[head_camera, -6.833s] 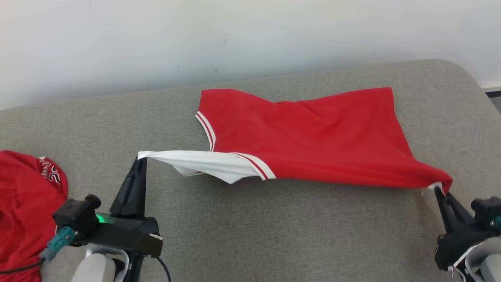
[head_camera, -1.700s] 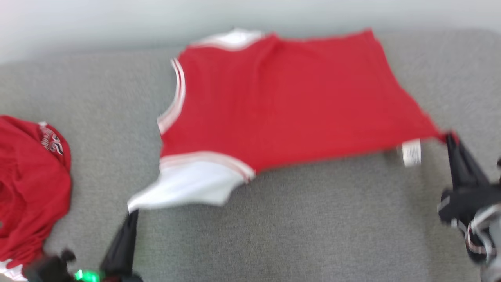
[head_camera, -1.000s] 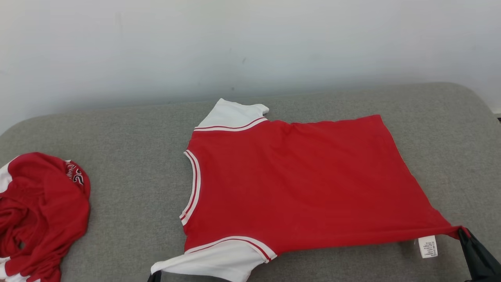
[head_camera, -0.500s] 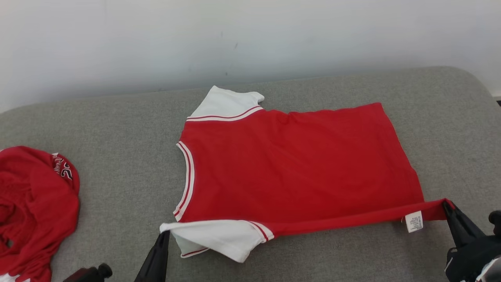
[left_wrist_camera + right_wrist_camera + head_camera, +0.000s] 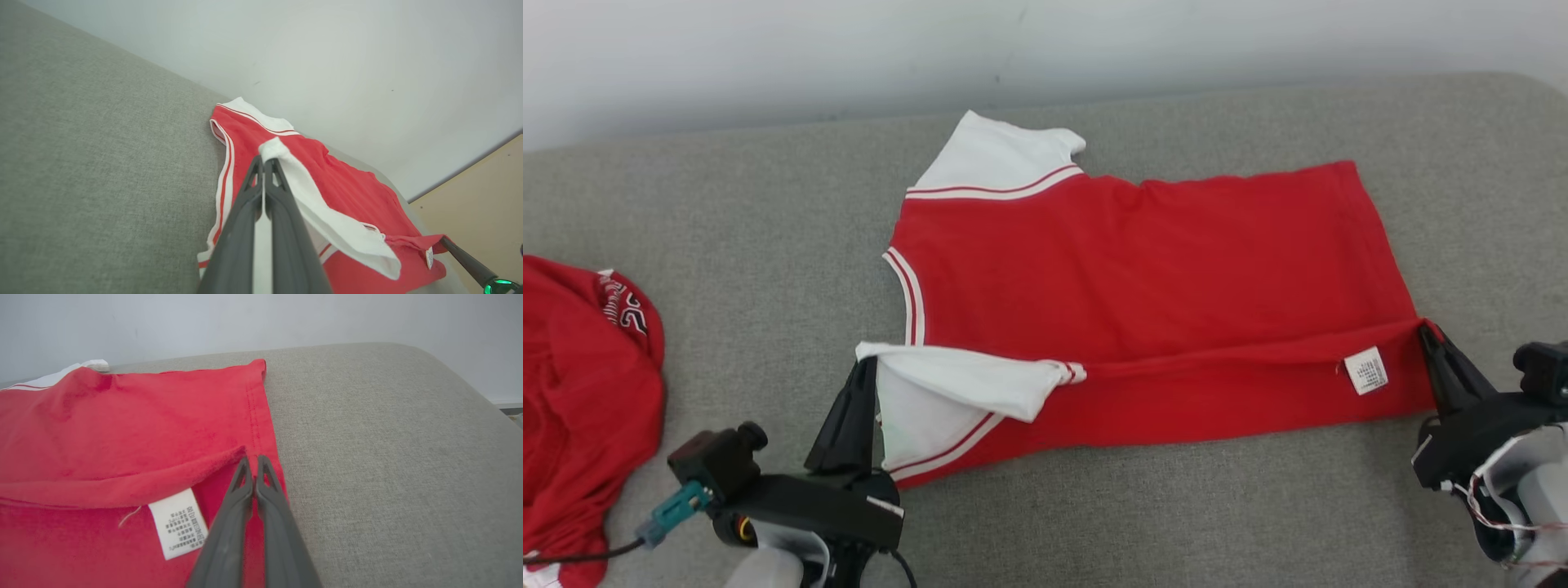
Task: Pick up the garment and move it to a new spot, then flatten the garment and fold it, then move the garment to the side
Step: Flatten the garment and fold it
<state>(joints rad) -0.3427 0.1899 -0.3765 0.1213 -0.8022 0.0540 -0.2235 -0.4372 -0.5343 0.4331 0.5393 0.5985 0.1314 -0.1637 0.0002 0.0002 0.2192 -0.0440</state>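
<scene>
Head view: shows garment (image 5: 1143, 278) spread on grey cushion (image 5: 727, 204), near edge folded over.
Left wrist view: shows left hand (image 5: 263, 160) clamped tight on white sleeve (image 5: 327, 212).
Right wrist view: shows right hand (image 5: 252, 459) pinched tight on hem corner (image 5: 261, 473), beside care label (image 5: 179, 522).

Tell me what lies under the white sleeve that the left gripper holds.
Beneath the raised white sleeve shows another white layer with red stripes, resting on the grey cushion. What lies further under the fold is covered.
</scene>
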